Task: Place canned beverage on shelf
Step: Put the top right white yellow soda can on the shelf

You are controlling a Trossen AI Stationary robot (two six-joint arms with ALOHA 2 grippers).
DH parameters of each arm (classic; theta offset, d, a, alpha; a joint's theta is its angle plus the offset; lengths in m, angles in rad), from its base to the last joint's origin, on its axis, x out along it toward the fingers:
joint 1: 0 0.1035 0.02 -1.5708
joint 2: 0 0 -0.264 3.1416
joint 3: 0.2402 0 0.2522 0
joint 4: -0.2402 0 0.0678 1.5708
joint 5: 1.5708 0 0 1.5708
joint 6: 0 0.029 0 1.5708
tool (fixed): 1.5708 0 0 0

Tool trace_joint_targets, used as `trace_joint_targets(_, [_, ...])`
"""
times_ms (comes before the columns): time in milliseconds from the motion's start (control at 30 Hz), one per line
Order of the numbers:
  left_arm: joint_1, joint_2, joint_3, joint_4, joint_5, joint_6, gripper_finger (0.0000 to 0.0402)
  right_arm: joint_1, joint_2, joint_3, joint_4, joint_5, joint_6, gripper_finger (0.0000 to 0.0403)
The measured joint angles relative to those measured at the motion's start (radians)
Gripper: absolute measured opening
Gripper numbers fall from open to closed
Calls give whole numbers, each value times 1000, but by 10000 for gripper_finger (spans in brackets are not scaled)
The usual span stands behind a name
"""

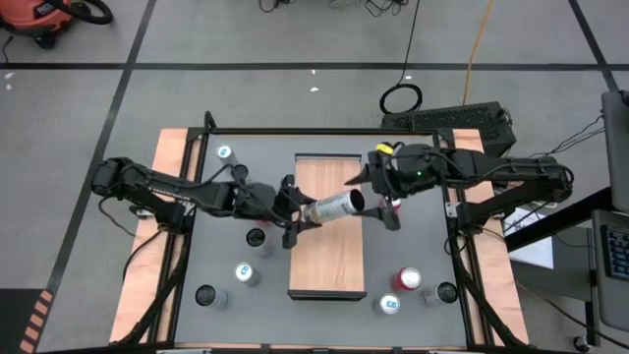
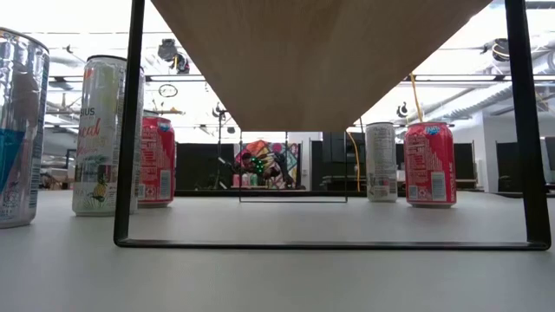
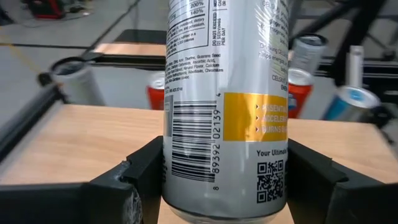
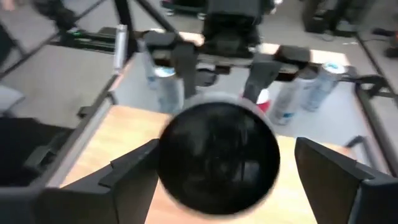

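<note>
Silver and cylindrical, your can (image 1: 337, 206) lies on its side above the wood-grain shelf (image 1: 329, 265), its barcode label facing the left wrist camera. Your left gripper (image 1: 298, 212) has its jaws clamped on it; your right gripper (image 1: 385, 202) holds wide jaws around the far end. More cans stand on the grey surface (image 1: 423, 246), concrete floor beyond.

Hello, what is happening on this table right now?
The left gripper holds a silver can on its side above the wooden shelf. The right gripper sits at the can's other end with its fingers open, not gripping. Several other cans stand on the grey table around the shelf.
</note>
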Motion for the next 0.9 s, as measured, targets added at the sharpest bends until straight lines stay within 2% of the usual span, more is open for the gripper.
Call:
trace_joint_targets(133, [-33, -17, 0, 15, 37, 3, 242, 6, -61, -84, 12, -10, -2, 313])
trace_joint_targets(233, [-62, -33, 0, 25, 42, 5, 242, 11, -142, -222, 107, -6, 15, 313])
trace_joint_targets(367, [-80, -51, 0, 92, 42, 16, 242, 14, -248, -455, 375, -11, 68, 313])
trace_joint_targets(533, [-76, -40, 0, 204, 97, 74, 242, 34, -280, -683, 772, -10, 94, 313])
trace_joint_targets(700, [-66, -37, 0, 271, 131, 104, 242, 49, -260, -769, 1024, -11, 84, 313])
trace_joint_targets(900, [-49, -37, -42, 417, 142, 128, 242, 61, -217, -770, 1198, -11, 31, 313])
